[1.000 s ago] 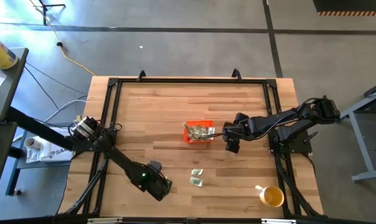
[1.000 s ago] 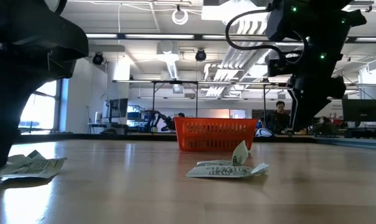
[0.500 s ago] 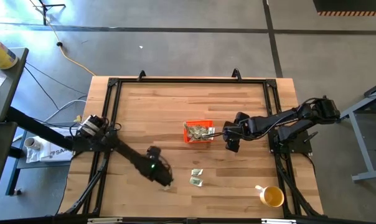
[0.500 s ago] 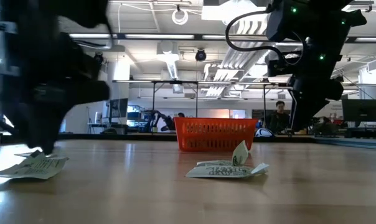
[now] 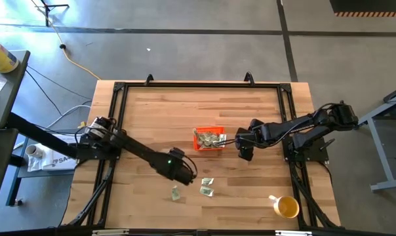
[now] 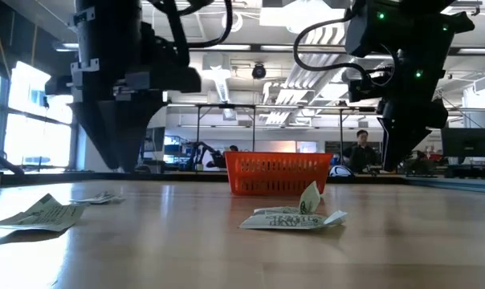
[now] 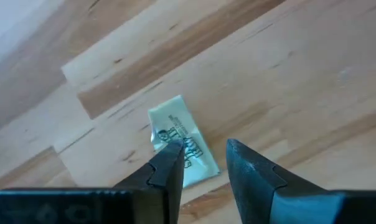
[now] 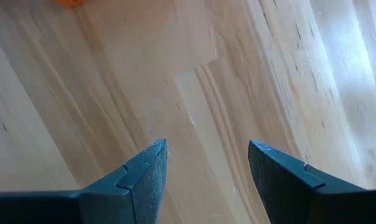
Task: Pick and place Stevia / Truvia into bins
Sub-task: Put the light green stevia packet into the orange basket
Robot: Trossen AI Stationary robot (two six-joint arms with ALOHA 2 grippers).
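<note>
Pale green and white Stevia packets lie flat on the wood. Two lie singly (image 5: 176,193) (image 6: 42,213), and two sit close together (image 5: 207,186) (image 6: 295,217). More fill the orange-red bin (image 5: 222,131) (image 6: 279,172) at the table's middle. My left gripper (image 5: 185,172) (image 6: 118,164) (image 7: 203,152) hovers between a lone packet and the bin. It is open by a narrow gap, and a packet (image 7: 178,134) shows on the table just past its fingers. My right gripper (image 5: 244,152) (image 6: 395,164) (image 8: 206,152) hangs open over bare wood, right of the bin.
A round yellow cup (image 5: 286,207) stands near the table's near right corner. A black frame (image 5: 198,84) borders the tabletop. Bare wood lies along the far side and left of the bin.
My left gripper has swung from the near edge toward the far right, in the bin's direction, and has lifted away from a lone packet. That packet stays flat on the table and is now uncovered. My right arm has kept still.
</note>
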